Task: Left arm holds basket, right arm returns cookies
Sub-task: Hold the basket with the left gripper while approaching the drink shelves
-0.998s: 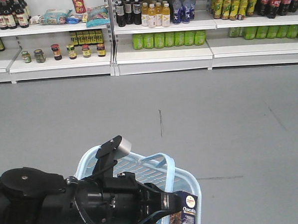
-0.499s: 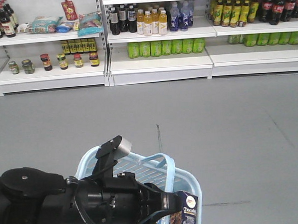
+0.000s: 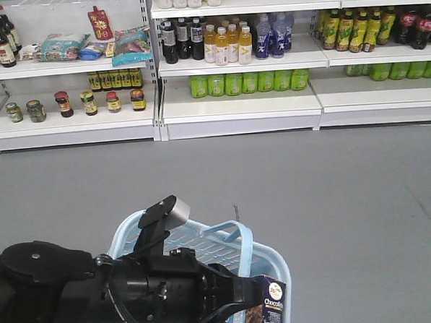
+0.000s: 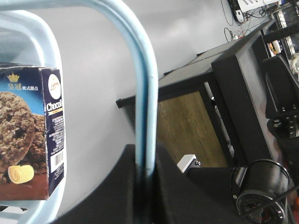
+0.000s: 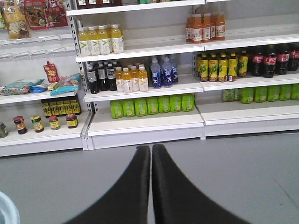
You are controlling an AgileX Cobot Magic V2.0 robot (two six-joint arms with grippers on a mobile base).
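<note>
Currently the dark navy cardboard cookie box (image 4: 28, 135) stands upright inside the light blue slatted plastic basket (image 3: 271, 263). It sits at the basket's right-hand corner nearest the front camera, with the printed cookie face and the barcode side panel showing.

Handling (judgement):
- The carton is probably light, with stiff walls that would crush under a hard squeeze, and the glossy print may be a little slick.
- The best hold looks like a pinch across the two broad faces near the top edge, with moderate force so the panels do not buckle.
- The lift should go straight up to clear the rim and the looped handle (image 4: 145, 84).

Left gripper (image 4: 145, 179): the black jaws are clamped on the lower run of that handle, carrying the basket above the grey floor (image 3: 333, 199).

Right gripper (image 5: 151, 182): the black fingers are pressed flat together with nothing between them. It faces the white store shelves (image 5: 145, 123) of bottles, well apart from the box, and only a sliver of basket rim shows in its view.

Hidden or unclear:
- The bulky black left arm (image 3: 78, 299) covers most of the basket interior and the box's upper-left part in the front view.
- The bottom of the box is cut off by the frame edge.
- I cannot tell whether other goods lie in the basket, or what the box leans on.
- The top flap of the box is not shown.
- I cannot tell which shelf the box belongs on.
</note>
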